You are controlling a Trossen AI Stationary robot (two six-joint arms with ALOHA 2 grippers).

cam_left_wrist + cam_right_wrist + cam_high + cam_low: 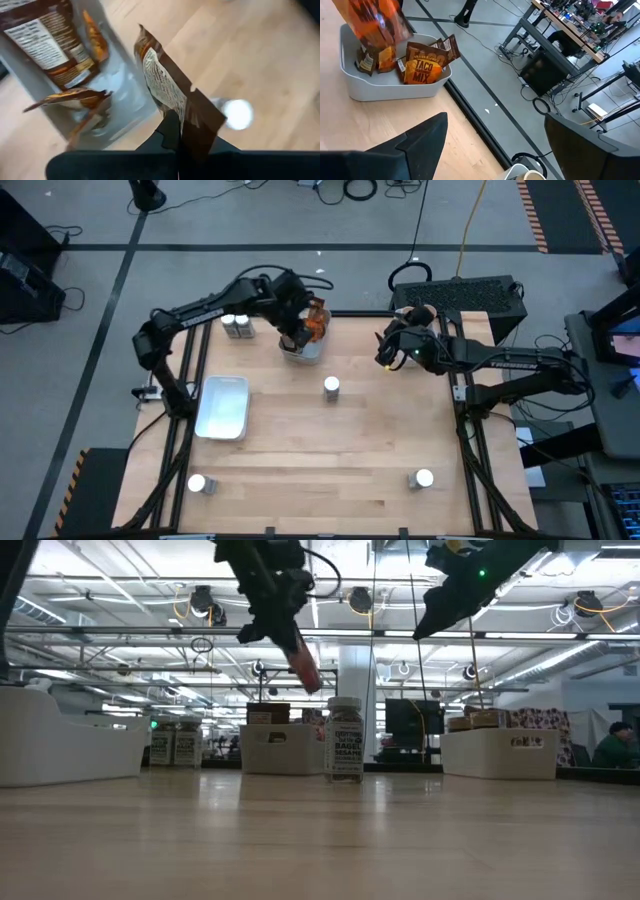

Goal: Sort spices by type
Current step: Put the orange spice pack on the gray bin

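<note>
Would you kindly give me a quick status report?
Left gripper shut on packet, above grey tray of packets. Right gripper open, empty, raised. Jar mid-table, nothing blocking.

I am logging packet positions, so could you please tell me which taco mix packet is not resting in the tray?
The packet pinched in the left tool, held above the grey tray; the others lie inside it.

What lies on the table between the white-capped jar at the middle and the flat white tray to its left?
Only bare wood separates the white-capped jar from the flat white tray, as the high view shows.
</note>
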